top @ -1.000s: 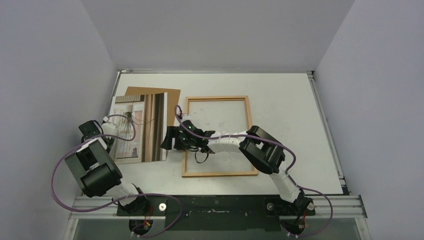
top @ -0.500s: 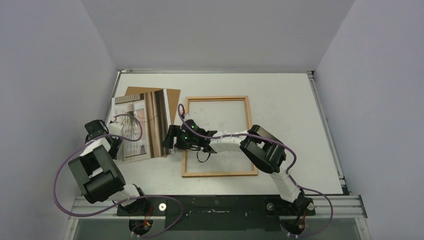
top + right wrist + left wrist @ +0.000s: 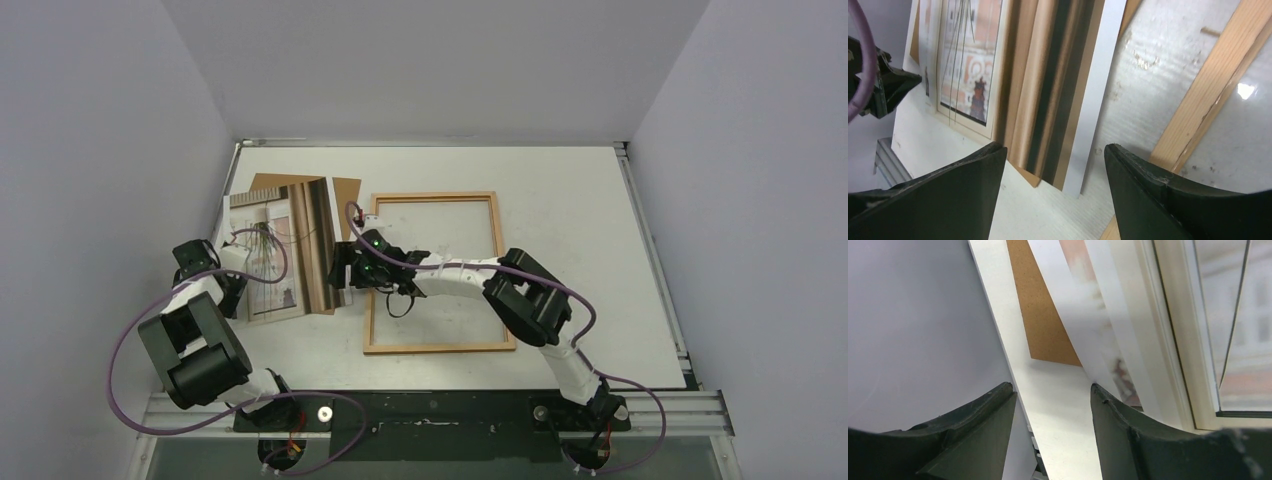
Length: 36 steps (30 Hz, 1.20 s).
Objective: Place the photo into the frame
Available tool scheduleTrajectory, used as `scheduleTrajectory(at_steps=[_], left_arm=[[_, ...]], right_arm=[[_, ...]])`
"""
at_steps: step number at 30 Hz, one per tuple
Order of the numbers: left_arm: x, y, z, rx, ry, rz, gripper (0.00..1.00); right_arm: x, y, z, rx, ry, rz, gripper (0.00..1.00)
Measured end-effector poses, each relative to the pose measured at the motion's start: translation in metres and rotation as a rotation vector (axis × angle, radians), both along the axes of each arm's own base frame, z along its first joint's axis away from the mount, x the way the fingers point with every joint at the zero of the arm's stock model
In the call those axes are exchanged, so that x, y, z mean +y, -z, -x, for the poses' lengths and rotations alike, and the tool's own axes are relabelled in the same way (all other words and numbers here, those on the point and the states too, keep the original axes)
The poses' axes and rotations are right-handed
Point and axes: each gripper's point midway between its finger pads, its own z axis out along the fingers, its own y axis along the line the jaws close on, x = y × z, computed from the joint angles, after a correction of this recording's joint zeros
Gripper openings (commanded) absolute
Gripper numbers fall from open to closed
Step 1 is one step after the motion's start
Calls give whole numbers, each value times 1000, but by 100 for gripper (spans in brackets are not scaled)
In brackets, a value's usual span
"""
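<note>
Now the photo [image 3: 283, 255] is lying left of centre, beside the frame [image 3: 436, 196], overlapping brown fibreboard [image 3: 347, 192]; left gripper [image 3: 1052, 397] and right gripper [image 3: 1055, 155] are hovering, jaws spread, at its edges. Likely flimsy, so edge-pinching suits.

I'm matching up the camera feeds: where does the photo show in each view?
Top external: the photo lies left of centre, beside the frame.
Left wrist: the photo fills the right half.
Right wrist: the photo spans upper left to centre; the frame is at right.
Shared landmark: the brown backing sheet under the photo, in all three.
</note>
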Motion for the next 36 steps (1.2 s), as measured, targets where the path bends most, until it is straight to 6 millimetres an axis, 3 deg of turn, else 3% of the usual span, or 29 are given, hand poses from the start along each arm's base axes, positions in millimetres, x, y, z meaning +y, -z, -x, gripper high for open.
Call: scheduleTrajectory(at_steps=[7,9,13,16,25,36], left_arm=[[0,0,0,-1,-1,1,55],[0,0,0,0,-1,1,55],[0,0,0,-2,-2,2,55],[-1,0,0,-3,-2,1,55],[-1,0,0,-5,-6,4,55],[-2,1,-1,-5,-1,3,55]], right_arm=[[16,-21,-30,-89,19,29,74],[18,-16,-37,-91,26,42,74],[15,14,-41,-69,45,110,78],[15,15,-44,-76,56,127,79],[22,14,-32,-36,17,107,79],[33,8,-22,73,-19,-80,79]])
